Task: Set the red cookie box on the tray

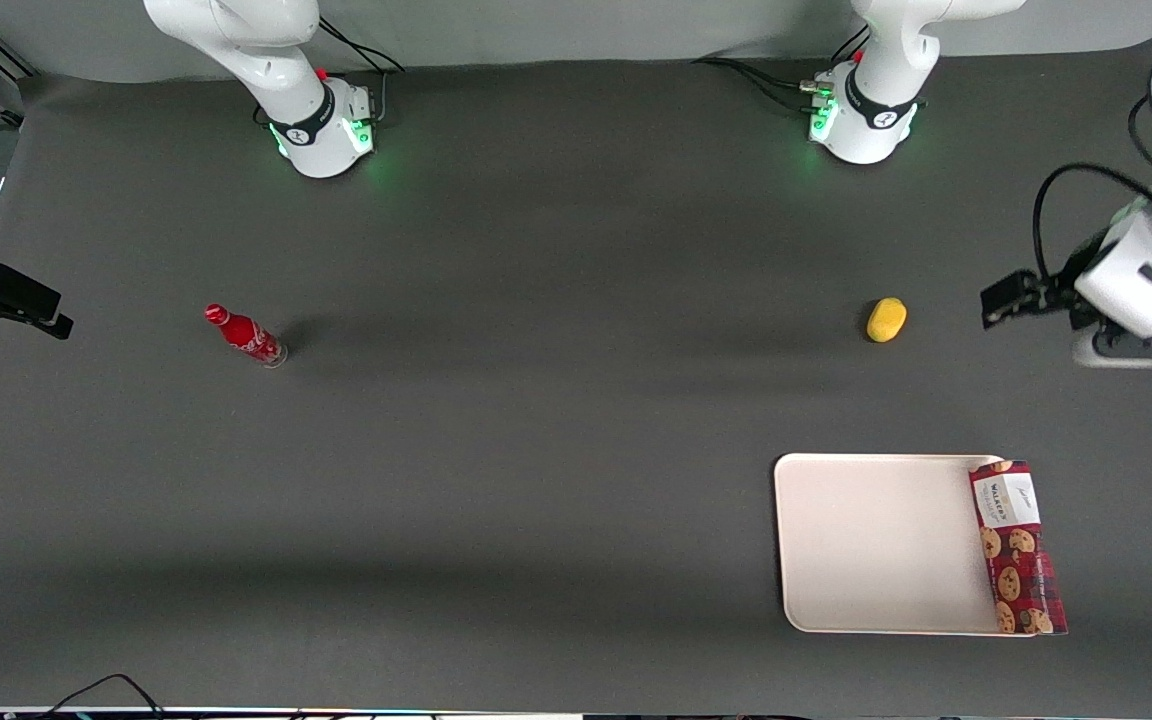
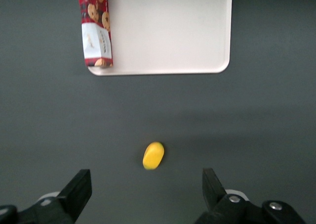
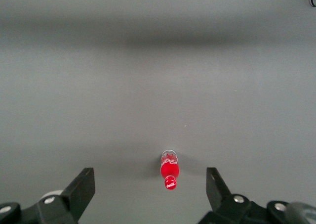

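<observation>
The red cookie box (image 1: pixel 1016 548) (image 2: pixel 95 28), dark-red plaid with cookie pictures and a white label at one end, lies along the edge of the tray (image 1: pixel 876 540) (image 2: pixel 173 31) that faces the working arm's end of the table. It appears to rest partly on the rim. The cream-white tray holds nothing else. My left gripper (image 1: pixel 998 300) (image 2: pixel 145 180) hangs open and empty above the table. It is well apart from the box and farther from the front camera than box and tray.
A small yellow oval object (image 1: pixel 886 319) (image 2: pixel 153 156) lies on the dark table between the gripper and the tray. A small red bottle (image 1: pixel 246 336) (image 3: pixel 169 169) lies toward the parked arm's end.
</observation>
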Robot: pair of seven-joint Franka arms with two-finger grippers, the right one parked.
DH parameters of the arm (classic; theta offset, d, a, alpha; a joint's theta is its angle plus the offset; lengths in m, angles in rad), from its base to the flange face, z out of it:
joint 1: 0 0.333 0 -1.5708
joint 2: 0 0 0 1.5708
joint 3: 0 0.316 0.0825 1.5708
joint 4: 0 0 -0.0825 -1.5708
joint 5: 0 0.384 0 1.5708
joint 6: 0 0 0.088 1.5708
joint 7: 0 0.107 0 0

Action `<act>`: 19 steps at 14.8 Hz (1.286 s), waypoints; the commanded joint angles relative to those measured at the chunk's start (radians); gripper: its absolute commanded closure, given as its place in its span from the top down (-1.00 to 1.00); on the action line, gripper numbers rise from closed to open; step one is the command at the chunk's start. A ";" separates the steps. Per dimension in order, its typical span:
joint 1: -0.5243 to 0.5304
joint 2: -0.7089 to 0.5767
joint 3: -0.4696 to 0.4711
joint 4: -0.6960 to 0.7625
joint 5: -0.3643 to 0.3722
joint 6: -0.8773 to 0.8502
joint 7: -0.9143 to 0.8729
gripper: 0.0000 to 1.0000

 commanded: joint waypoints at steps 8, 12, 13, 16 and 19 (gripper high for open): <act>-0.025 -0.086 -0.002 -0.051 0.038 -0.076 -0.017 1.00; -0.027 -0.079 -0.002 -0.028 0.038 -0.077 -0.013 1.00; -0.028 -0.080 -0.002 -0.024 0.037 -0.082 -0.014 1.00; -0.027 -0.092 0.004 0.018 0.035 -0.128 -0.018 1.00; -0.022 -0.080 0.007 0.044 0.032 -0.126 -0.017 1.00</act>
